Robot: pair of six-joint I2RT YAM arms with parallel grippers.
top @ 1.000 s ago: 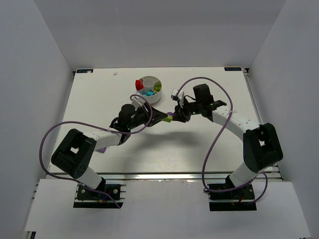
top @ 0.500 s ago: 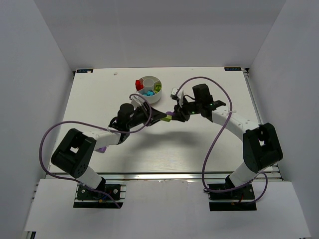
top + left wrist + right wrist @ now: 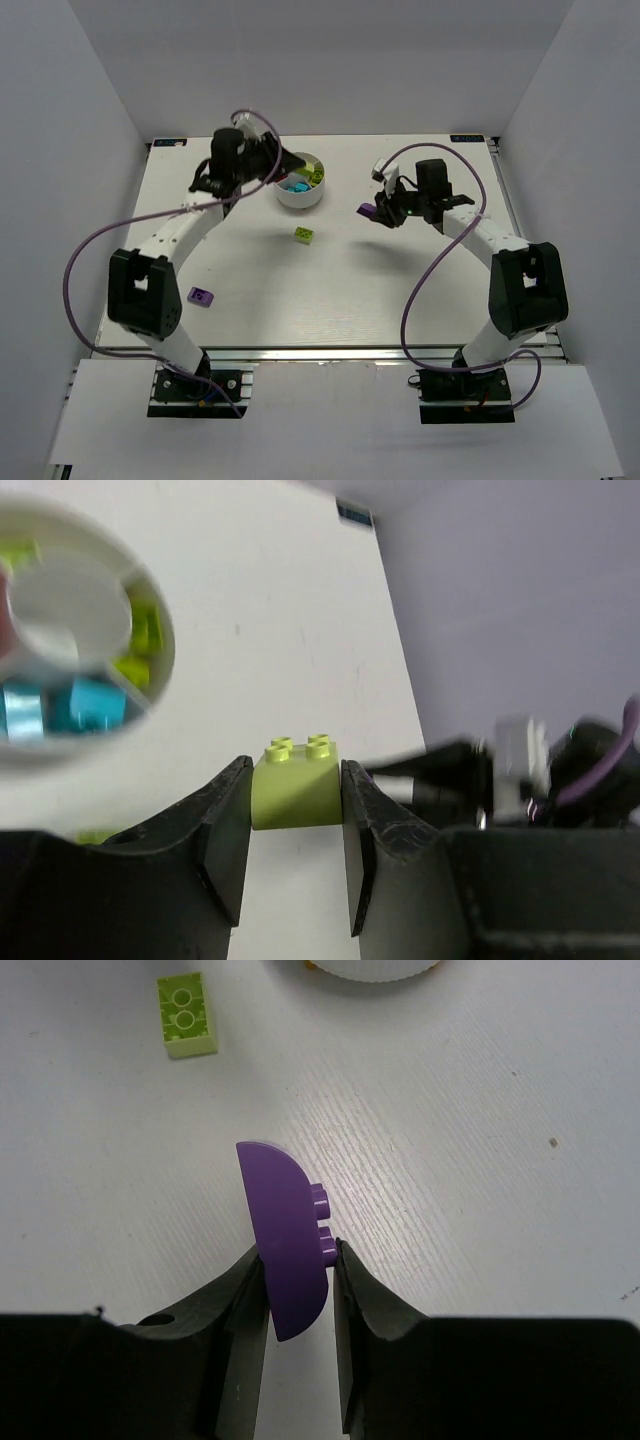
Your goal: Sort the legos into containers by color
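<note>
R end effector (image 3: 295, 1251): purple lego (image 3: 281, 1210) lengthwise along fingers (image 3: 236, 1332), studs sideways.

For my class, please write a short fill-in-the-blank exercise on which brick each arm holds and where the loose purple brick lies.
1. The left fingers pinch a studded brick coloured ____.
2. The right fingers pinch a rounded brick coloured ____.
3. The loose purple brick lies on the table on the ____ arm's side.
Missing words: lime green; purple; left.
</note>
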